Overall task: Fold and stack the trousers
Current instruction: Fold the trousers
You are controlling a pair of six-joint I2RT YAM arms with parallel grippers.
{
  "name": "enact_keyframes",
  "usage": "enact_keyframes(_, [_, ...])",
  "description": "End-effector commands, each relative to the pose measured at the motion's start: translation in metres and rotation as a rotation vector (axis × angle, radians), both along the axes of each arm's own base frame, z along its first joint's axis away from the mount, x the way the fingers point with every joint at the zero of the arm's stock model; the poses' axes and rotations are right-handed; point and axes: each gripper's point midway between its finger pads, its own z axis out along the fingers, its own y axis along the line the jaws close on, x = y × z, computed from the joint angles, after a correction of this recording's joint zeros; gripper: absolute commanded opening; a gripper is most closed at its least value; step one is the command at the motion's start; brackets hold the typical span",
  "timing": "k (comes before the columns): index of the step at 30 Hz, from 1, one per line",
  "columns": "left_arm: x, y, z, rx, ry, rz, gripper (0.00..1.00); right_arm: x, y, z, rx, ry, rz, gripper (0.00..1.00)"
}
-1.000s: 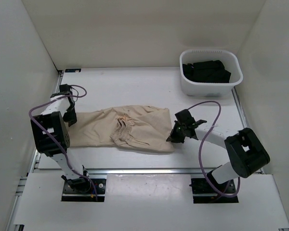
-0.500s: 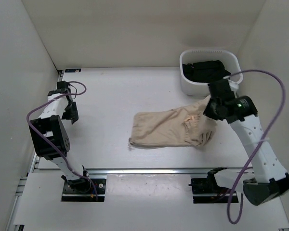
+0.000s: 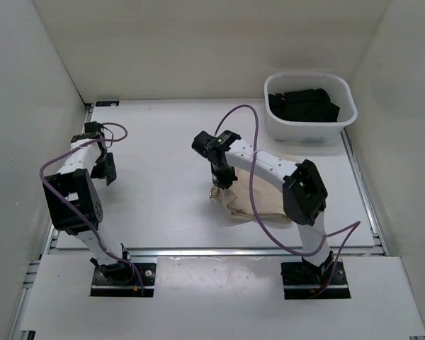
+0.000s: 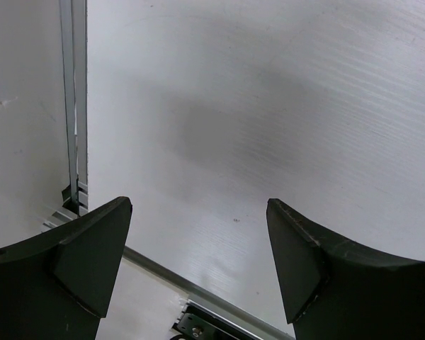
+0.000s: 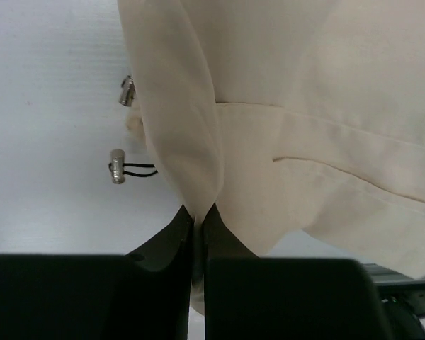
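The beige trousers (image 3: 242, 205) lie bunched in a folded heap right of the table's middle, partly under my right arm. My right gripper (image 3: 223, 178) sits at the heap's left end. In the right wrist view the right gripper (image 5: 198, 211) is shut on a fold of the trousers (image 5: 304, 106), the cloth pinched between its fingertips. Two metal drawstring toggles (image 5: 117, 166) hang beside it over the table. Far from the cloth, my left gripper (image 3: 108, 170) is at the table's left edge. It stands open over bare table with nothing between the fingers (image 4: 198, 205).
A white basket (image 3: 308, 76) holding black garments (image 3: 302, 104) stands at the back right. A metal rail (image 4: 74, 106) runs along the table's left edge next to the left gripper. Purple cables loop over both arms.
My right arm swung from the right side to the left, carrying the gripped end of the trousers over the rest and doubling the cloth. The left arm stayed at the left edge.
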Motion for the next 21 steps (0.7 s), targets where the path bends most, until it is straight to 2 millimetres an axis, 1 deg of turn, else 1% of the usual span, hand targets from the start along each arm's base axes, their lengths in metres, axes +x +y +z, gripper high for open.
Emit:
enact_keyframes(1, [0.002,-0.004,-0.001,-0.015,-0.023,-0.002,0.88,0.021,0.035,0.006,0.145,-0.04,-0.027,0.0])
enact_keyframes(2, [0.002,-0.004,-0.001,-0.015,-0.023,-0.002,0.88,0.027,0.045,0.002,0.157,-0.035,-0.024,0.0])
enact_keyframes(4, [0.003,-0.006,0.002,-0.022,-0.034,-0.005,0.88,0.035,0.055,0.002,0.173,-0.045,-0.032,0.0])
enact_keyframes(6, [0.003,-0.006,0.002,-0.022,-0.034,-0.005,0.88,0.038,0.062,-0.002,0.189,-0.045,-0.039,0.0])
enact_keyframes(10, [0.001,-0.006,0.002,-0.022,-0.034,-0.005,0.88,0.043,0.071,0.003,0.229,-0.062,-0.044,0.0])
enact_keyframes(11, [0.001,-0.006,0.005,-0.02,-0.043,-0.005,0.88,0.043,0.071,0.003,0.229,-0.062,-0.044,0.0])
enact_keyframes(12, [0.001,-0.006,0.005,-0.02,-0.043,-0.005,0.88,0.044,0.074,0.003,0.237,-0.065,-0.015,0.11])
enact_keyframes(13, [0.001,-0.006,0.005,-0.02,-0.043,-0.005,0.88,0.037,0.084,0.005,0.285,-0.026,0.033,0.24])
enact_keyframes(14, [0.001,-0.006,0.005,-0.02,-0.043,-0.005,0.88,0.037,0.097,0.008,0.342,-0.016,0.089,0.4])
enact_keyframes(15, [0.002,-0.008,0.004,-0.031,-0.045,-0.008,0.88,0.026,0.103,0.009,0.36,0.013,0.148,0.66])
enact_keyframes(16, [0.002,-0.008,0.004,-0.031,-0.045,-0.008,0.88,0.029,0.106,0.015,0.367,-0.003,0.205,0.69])
enact_keyframes(17, [0.003,-0.012,0.008,-0.054,-0.059,-0.015,0.88,0.021,0.101,0.039,0.361,-0.04,0.216,0.73])
enact_keyframes(18, [0.005,-0.016,0.01,-0.077,-0.064,-0.022,0.88,0.031,0.079,0.044,0.263,-0.137,0.182,0.76])
enact_keyframes(19, [0.007,-0.02,0.019,-0.098,-0.097,-0.031,0.88,0.03,0.061,0.075,0.282,-0.218,0.117,0.78])
enact_keyframes(20, [0.017,-0.038,0.025,-0.17,-0.135,-0.074,0.88,0.029,0.04,0.079,0.258,-0.248,0.051,0.78])
enact_keyframes(21, [0.017,-0.051,0.03,-0.214,-0.136,-0.099,0.88,0.024,-0.002,0.05,0.178,-0.212,-0.049,0.78])
